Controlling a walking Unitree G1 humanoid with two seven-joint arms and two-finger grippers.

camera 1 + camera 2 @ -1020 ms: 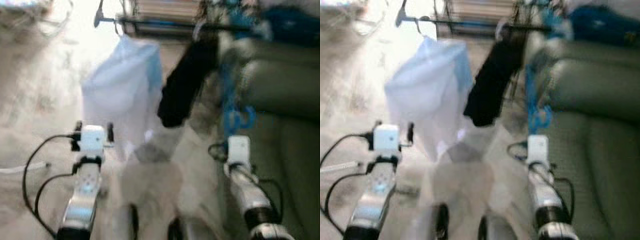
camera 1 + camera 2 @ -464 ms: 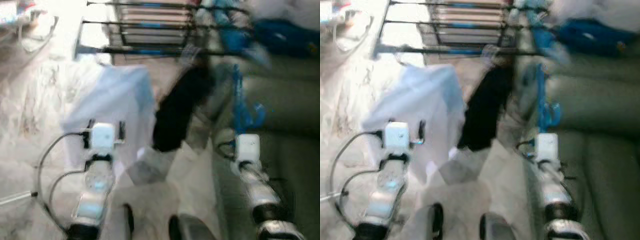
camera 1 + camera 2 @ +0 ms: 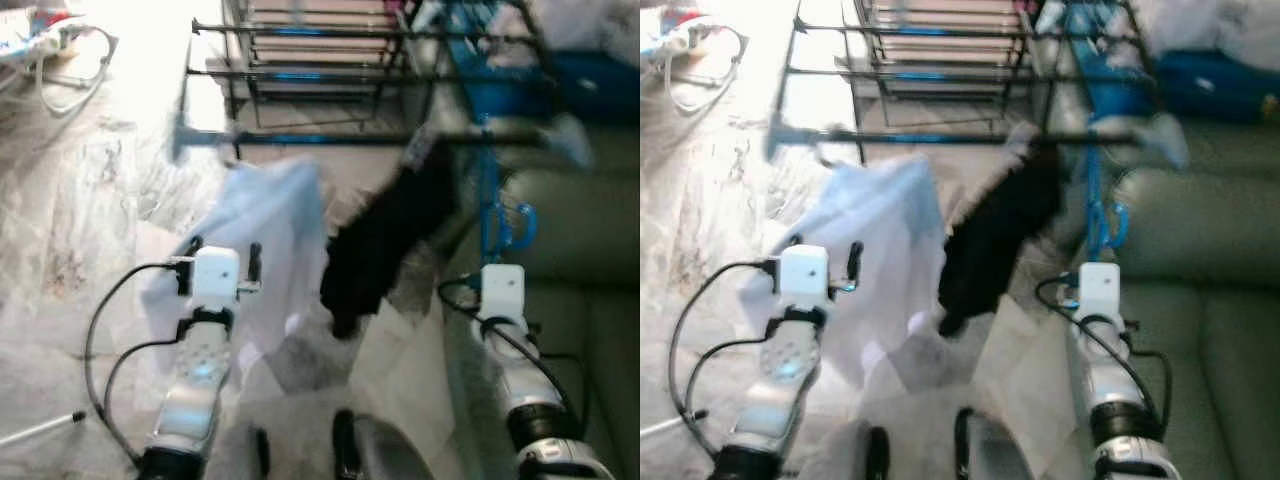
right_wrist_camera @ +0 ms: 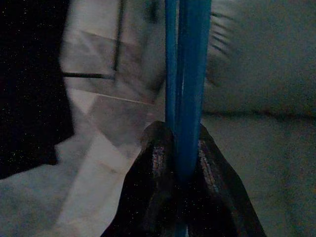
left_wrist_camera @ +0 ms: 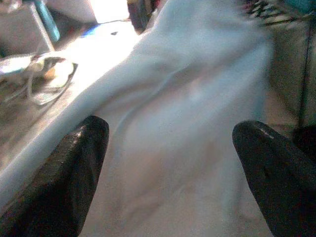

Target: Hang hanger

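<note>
Pale floor (image 3: 80,230) lies beneath a black drying rack (image 3: 330,140). Up close, my right tool (image 4: 177,163) pinches the blue hanger (image 4: 186,84) below the rack's right end; my left tool (image 5: 173,163) gapes wide before a white garment (image 5: 197,89).

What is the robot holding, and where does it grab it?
The right end effector pinches a blue plastic hanger by its thin bar. The left end effector is open, holding nothing.
</note>
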